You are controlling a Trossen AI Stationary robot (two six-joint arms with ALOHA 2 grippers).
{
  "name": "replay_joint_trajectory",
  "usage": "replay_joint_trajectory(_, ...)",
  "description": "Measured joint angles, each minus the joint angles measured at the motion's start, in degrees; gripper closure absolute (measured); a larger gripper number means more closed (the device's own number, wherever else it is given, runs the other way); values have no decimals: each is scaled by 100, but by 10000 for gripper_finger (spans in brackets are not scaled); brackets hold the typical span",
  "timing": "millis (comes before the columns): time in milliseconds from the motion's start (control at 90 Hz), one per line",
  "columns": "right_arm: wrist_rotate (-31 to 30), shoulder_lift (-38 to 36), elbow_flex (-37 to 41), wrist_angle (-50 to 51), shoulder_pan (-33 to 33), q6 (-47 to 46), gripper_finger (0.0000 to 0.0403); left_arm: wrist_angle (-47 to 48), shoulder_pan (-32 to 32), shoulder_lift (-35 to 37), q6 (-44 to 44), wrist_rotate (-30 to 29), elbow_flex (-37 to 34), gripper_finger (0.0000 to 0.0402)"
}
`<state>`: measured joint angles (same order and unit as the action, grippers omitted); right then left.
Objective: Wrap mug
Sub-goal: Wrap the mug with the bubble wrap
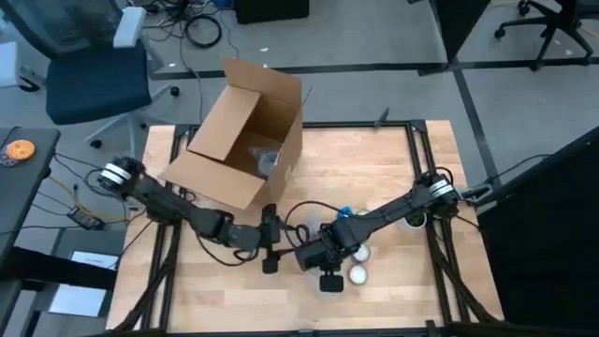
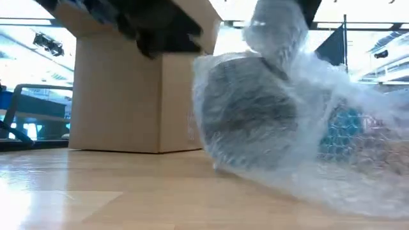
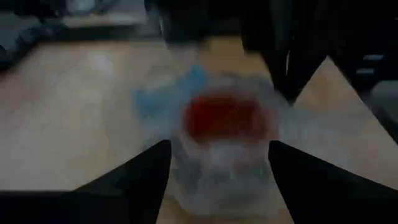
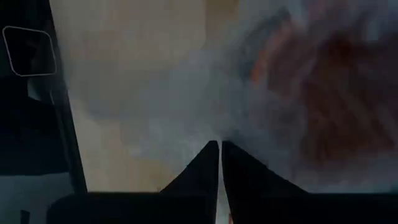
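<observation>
in front of the open cardboard box (image 1: pixel 245 140), the bubble-wrapped mug (image 3: pixel 224 146) is beside the wide-open left gripper (image 3: pixel 217 168) while the wrap is pinched by the closed right gripper (image 4: pixel 220 163), seemingly to keep it taut.

One cardboard box (image 1: pixel 245 131), one bubble-wrapped mug (image 2: pixel 255 115), two white round objects (image 1: pixel 358 263), and two arms (image 1: pixel 187 213).

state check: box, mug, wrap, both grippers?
box: open, standing upright
mug: lying in bubble wrap, mouth toward left wrist view
bubble wrap: loosely bunched round mug
left gripper: open, beside mug
right gripper: shut on bubble wrap
</observation>
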<state>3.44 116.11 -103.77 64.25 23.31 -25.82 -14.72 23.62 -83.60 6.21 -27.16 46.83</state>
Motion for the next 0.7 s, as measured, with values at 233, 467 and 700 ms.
replay_joint_trajectory(233, -16, 0, 0, 4, 73, -110, 403, -137, -91, 470, -1032, -367, 4, 147)
replay_joint_trajectory(467, -24, 0, 2, 2, 67, -225, 403, -113, -77, 301, -3190, -321, 2, 147)
replay_joint_trajectory(700, -28, 0, 2, -14, 67, -383, 403, -97, -275, 158, -3706, -773, 2, 147)
